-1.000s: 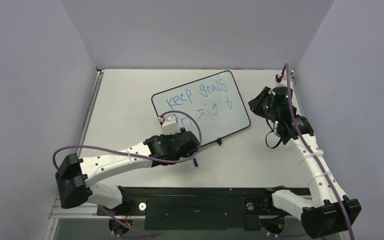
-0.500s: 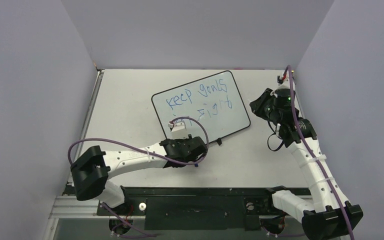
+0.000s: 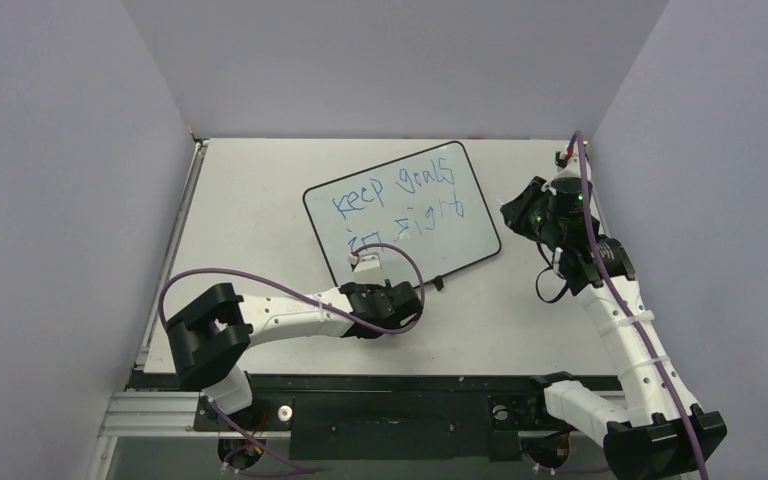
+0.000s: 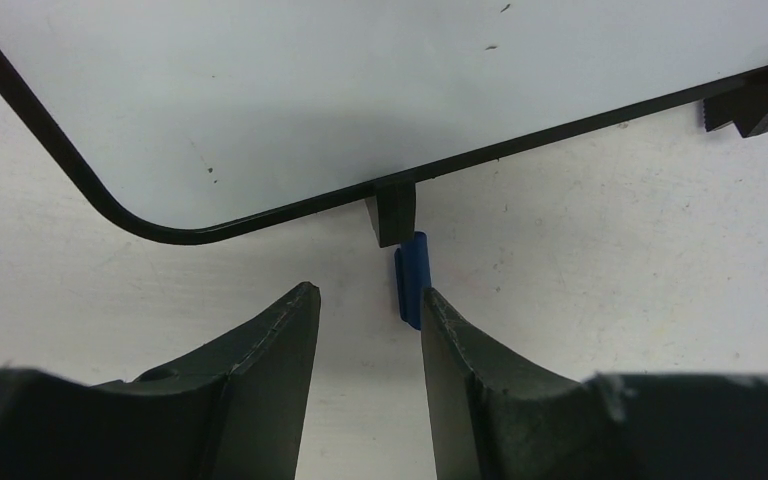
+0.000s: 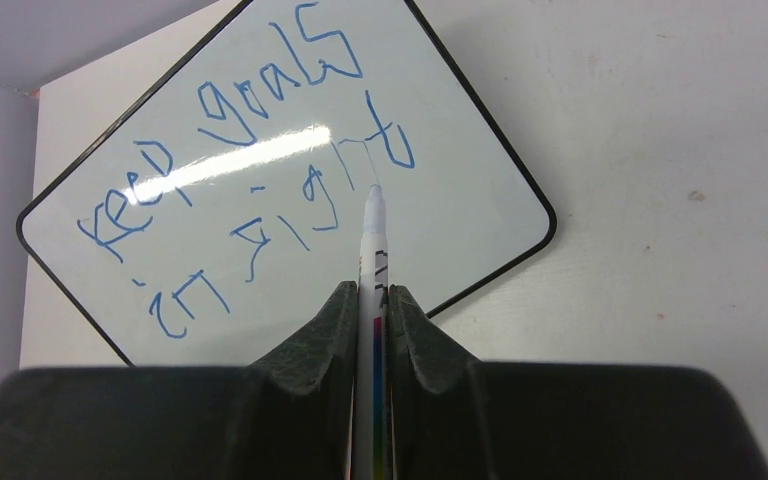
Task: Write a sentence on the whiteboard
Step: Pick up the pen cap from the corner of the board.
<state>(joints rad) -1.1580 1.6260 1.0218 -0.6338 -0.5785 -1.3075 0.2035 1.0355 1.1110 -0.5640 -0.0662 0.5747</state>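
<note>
The whiteboard [image 3: 465, 238] lies tilted on the table, with the blue sentence [image 3: 396, 197] on it in two uneven lines. In the right wrist view the sentence [image 5: 250, 170] reads at an upward slant across the whiteboard [image 5: 460, 225]. My right gripper [image 5: 372, 292] is shut on a white marker [image 5: 373, 230], whose tip hangs above the last letter. In the top view the right gripper [image 3: 522, 213] hovers off the board's right edge. My left gripper [image 4: 368, 298] is open, low over the table just short of the whiteboard [image 4: 360, 100]. A blue cap [image 4: 410, 278] lies by its right fingertip. The left gripper [image 3: 392, 305] covers the cap from above.
A black clip foot [image 4: 395, 210] sticks out from the board's near edge just beyond the cap, and a second foot [image 4: 755, 100] sits further right. Lilac walls close in the table on three sides. A black rail [image 3: 380, 400] runs along the near edge.
My left arm has swung right and down to the board's near edge, uncovering the "in" of the second line, and its jaws have narrowed a little. The right arm has barely shifted.
</note>
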